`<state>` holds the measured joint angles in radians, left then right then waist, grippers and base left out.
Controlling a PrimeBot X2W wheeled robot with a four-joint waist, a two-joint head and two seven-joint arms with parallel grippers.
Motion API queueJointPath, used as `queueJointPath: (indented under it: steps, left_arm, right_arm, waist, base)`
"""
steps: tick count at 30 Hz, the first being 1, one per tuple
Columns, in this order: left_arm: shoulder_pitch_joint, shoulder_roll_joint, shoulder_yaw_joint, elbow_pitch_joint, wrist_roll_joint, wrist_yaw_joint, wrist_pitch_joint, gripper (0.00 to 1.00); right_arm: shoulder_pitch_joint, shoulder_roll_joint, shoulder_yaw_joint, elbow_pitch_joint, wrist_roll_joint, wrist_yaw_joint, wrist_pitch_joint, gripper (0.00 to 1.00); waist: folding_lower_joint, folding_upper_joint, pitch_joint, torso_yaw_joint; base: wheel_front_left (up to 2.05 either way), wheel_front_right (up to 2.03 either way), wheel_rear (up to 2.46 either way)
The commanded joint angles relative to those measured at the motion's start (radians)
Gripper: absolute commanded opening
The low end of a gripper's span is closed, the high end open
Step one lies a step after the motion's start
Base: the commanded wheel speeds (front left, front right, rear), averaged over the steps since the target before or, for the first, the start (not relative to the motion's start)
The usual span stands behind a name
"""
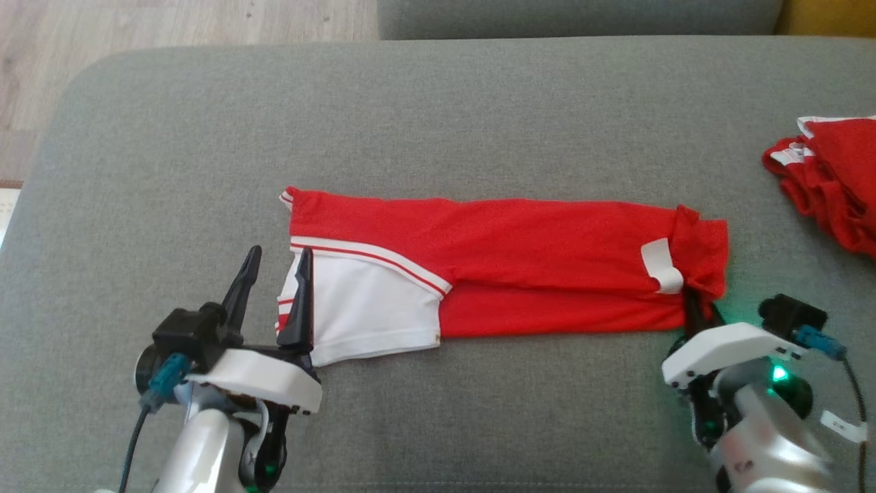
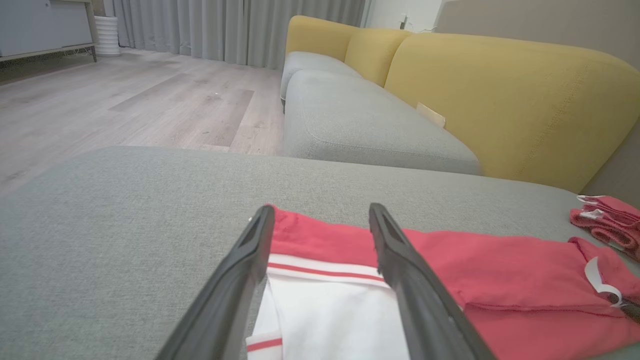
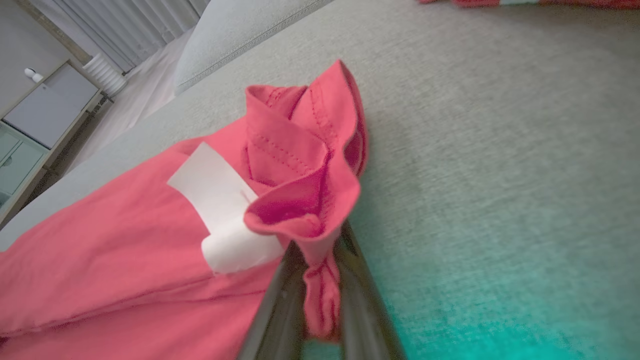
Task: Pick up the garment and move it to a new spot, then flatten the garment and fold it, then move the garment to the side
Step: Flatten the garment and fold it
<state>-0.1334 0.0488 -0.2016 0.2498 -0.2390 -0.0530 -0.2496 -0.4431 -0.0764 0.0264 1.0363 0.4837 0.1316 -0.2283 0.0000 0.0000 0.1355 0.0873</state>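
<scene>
Red garment pinched at its corner by right gripper; left gripper spread wide.

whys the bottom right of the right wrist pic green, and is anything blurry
Right wrist view: teal cast on the cushion, soft focus throughout; head view: the green light on the right arm is the likely source; left wrist view: evenly lit.

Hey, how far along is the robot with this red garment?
Done: the garment lies flat, folded into a long strip on the grey cushion. In hand: the right tool is shut on its right end; the left tool is open at the white end. Left: probably another fold, then moving it aside.
</scene>
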Motion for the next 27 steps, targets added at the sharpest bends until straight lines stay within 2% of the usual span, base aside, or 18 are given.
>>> queueJointPath:
  steps: [1,7,10,17,22,27]
  left_arm:
    - [-0.04,0.002,0.043,-0.028,-0.003,0.002,-0.012,1.0]
    - [-0.033,0.002,0.041,-0.032,-0.014,0.005,-0.012,1.0]
    - [-0.03,0.002,0.042,-0.034,-0.019,0.007,-0.012,1.0]
    - [-0.015,0.001,0.038,-0.026,-0.03,0.01,-0.012,1.0]
    - [-0.013,0.001,0.027,-0.025,-0.036,0.012,-0.012,1.0]
    - [-0.002,0.001,0.02,-0.018,-0.043,0.012,-0.012,1.0]
  right_arm:
    - [-0.025,-0.045,-0.025,0.021,-0.012,-0.001,-0.016,0.0]
    - [-0.062,-0.13,-0.155,0.067,-0.089,-0.001,-0.032,0.0]
    - [-0.072,-0.136,-0.201,0.06,-0.118,-0.001,-0.033,0.0]
    - [-0.076,-0.032,-0.231,-0.042,-0.212,-0.001,-0.033,0.0]
    - [-0.084,0.022,-0.151,-0.122,-0.183,-0.001,-0.02,0.0]
    - [-0.061,0.026,0.114,-0.247,0.049,-0.001,0.035,0.0]
  waist:
    - [0.0,0.0,-0.008,-0.002]
    - [0.0,0.0,-0.023,-0.007]
    - [0.0,0.0,-0.029,-0.01]
    - [0.0,0.0,-0.063,-0.018]
    - [0.0,0.0,-0.092,-0.002]
    - [0.0,0.0,-0.117,0.036]
  base:
    - [0.0,0.0,0.0]
    - [0.0,0.0,0.0]
    - [0.0,0.0,0.0]
    - [0.0,0.0,0.0]
    - [0.0,0.0,0.0]
    - [0.0,0.0,0.0]
